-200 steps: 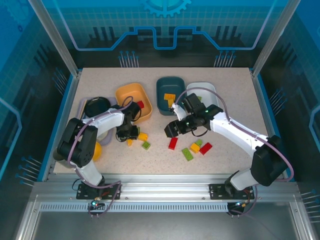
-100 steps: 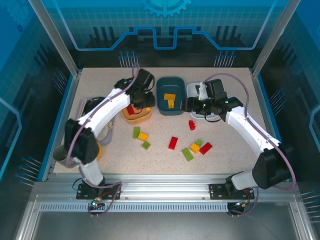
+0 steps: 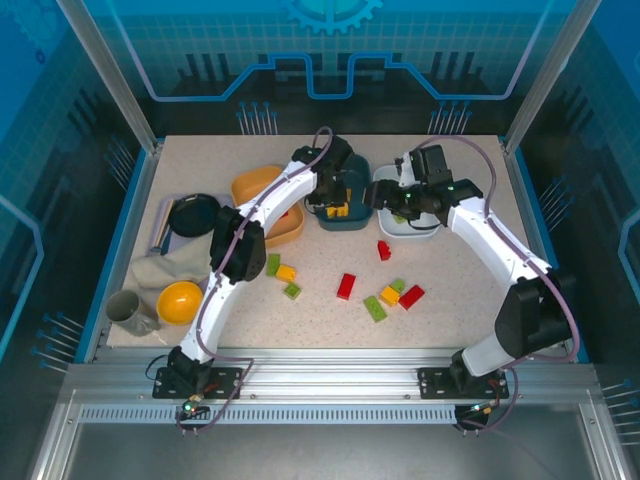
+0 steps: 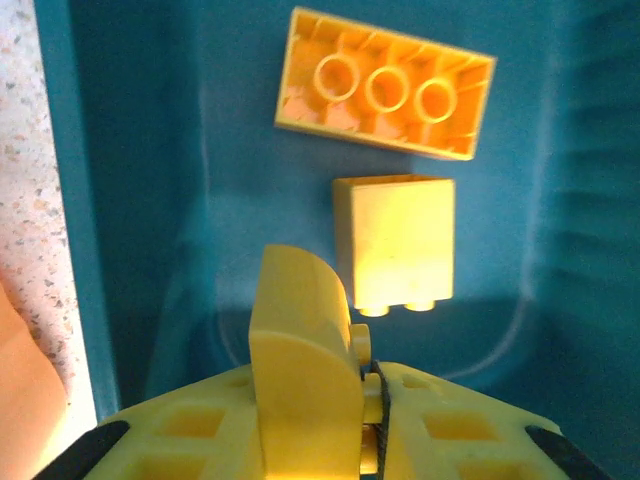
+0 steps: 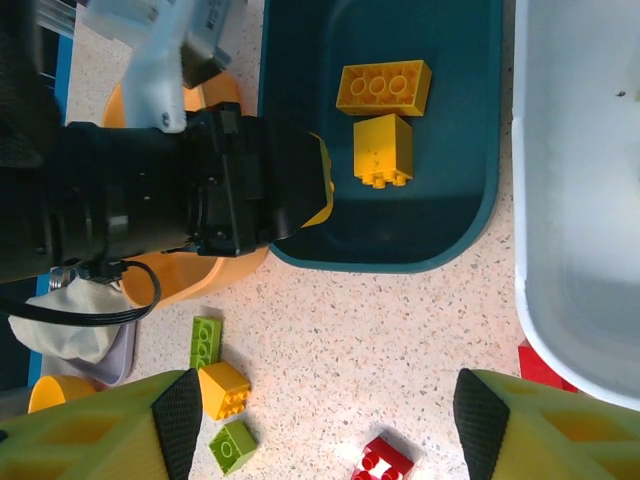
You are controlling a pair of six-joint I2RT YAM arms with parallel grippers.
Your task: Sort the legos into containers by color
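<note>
The tabletop (image 3: 470, 320) is beige with fine dark speckles. Toward 12 o'clock stand the orange tub (image 3: 258, 186), the dark teal tub (image 5: 400, 250) and the white tub (image 5: 580, 200). The two yellow bricks (image 5: 384, 87) in the teal one are a warm orange-yellow. Toward 6 o'clock lie the red bricks (image 3: 346, 286), the lime green bricks (image 3: 374, 308) and the orange-yellow bricks (image 3: 286, 272). At 8 o'clock are a yellow bowl (image 3: 180, 301) and a grey mug (image 3: 128, 311). The right tool (image 5: 325, 430) has yellow fingers (image 5: 100, 440) with black inner faces.

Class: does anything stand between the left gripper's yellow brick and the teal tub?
Nothing visible: the held yellow brick hangs over bare floor of the teal tub; two loose bricks lie farther in.
</note>
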